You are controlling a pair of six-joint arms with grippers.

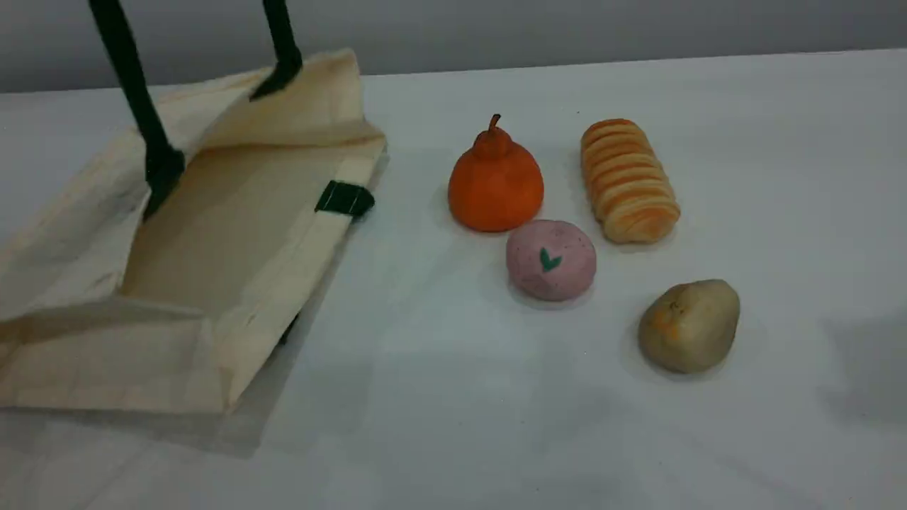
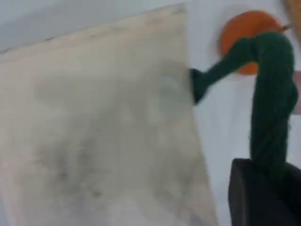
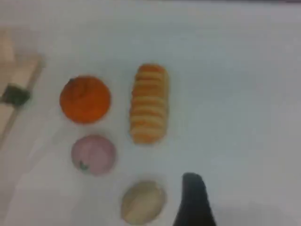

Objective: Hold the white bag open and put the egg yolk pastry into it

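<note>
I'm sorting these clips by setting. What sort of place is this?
Probably a robot test bench, not a kitchen: a bare white table against a blank grey wall, with a cream canvas tote bag and toy-like foods such as an orange model pear.

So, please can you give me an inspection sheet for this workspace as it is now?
Surface: white table, no spills seen.
Job's things: white bag lying open, green handle lifted taut; egg yolk pastry on the table, outside the bag.
Clutter: orange pear-shaped fruit, ridged bread roll, pink ball, all apart from the bag.
Grippers: left gripper shut on the handle; right gripper above the table beside the pastry, holding nothing.
Cables: nothing seen.
Surroundings: plain grey wall.
</note>
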